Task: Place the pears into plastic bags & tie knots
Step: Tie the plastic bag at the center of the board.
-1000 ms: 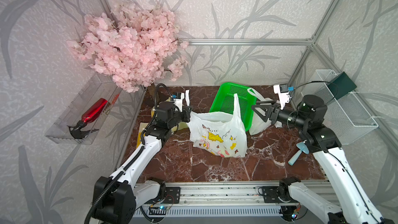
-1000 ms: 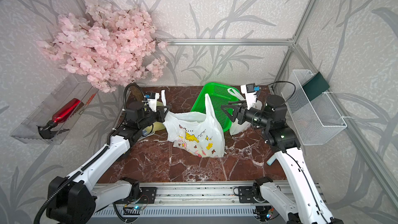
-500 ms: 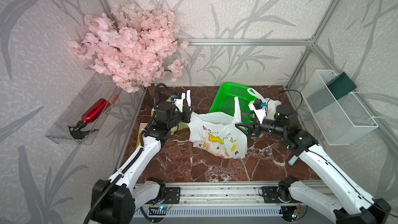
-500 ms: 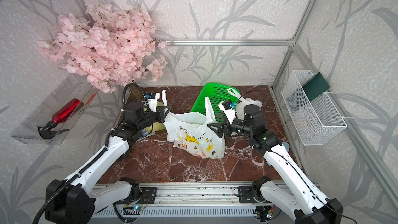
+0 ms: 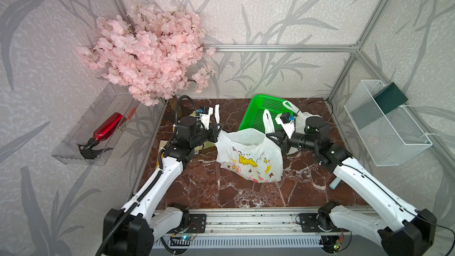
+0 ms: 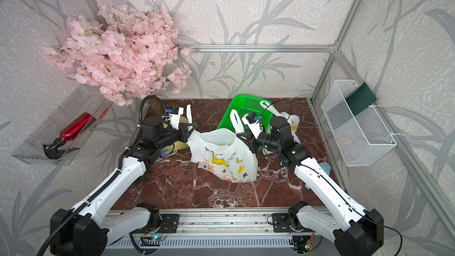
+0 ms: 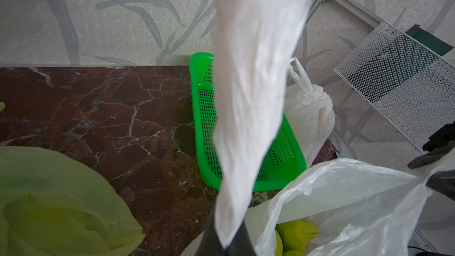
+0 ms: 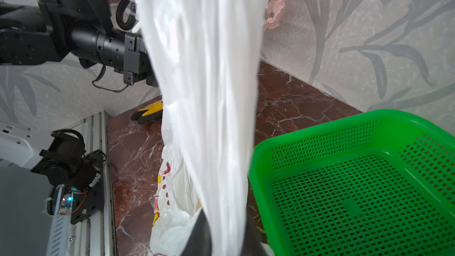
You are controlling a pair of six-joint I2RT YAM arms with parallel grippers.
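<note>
A white plastic bag (image 5: 248, 156) with cartoon prints stands open mid-table in both top views. My left gripper (image 5: 218, 131) is shut on its left handle (image 7: 251, 94), which rises from between the jaws in the left wrist view. My right gripper (image 5: 269, 135) is closing on the right handle (image 8: 204, 70), which is between the dark fingers (image 8: 202, 232). Green pears (image 7: 295, 230) lie inside the open bag. A yellow-green bag (image 7: 49, 205) lies beside the left arm. A second white bag (image 5: 304, 116) with a knot (image 7: 304, 87) sits behind the right arm.
A green perforated basket (image 5: 266, 109) leans at the back, just behind the bag. Pink blossoms (image 5: 152, 52) overhang the back left corner. A wire basket (image 5: 384, 124) hangs on the right wall. A tray with a red spray bottle (image 5: 105, 129) hangs on the left wall. A pale blue object (image 5: 334, 184) lies by the right arm.
My right arm swung left from beside the knotted bag to the open bag, and its jaws went from open to nearly shut around the right handle. The left arm held still.
</note>
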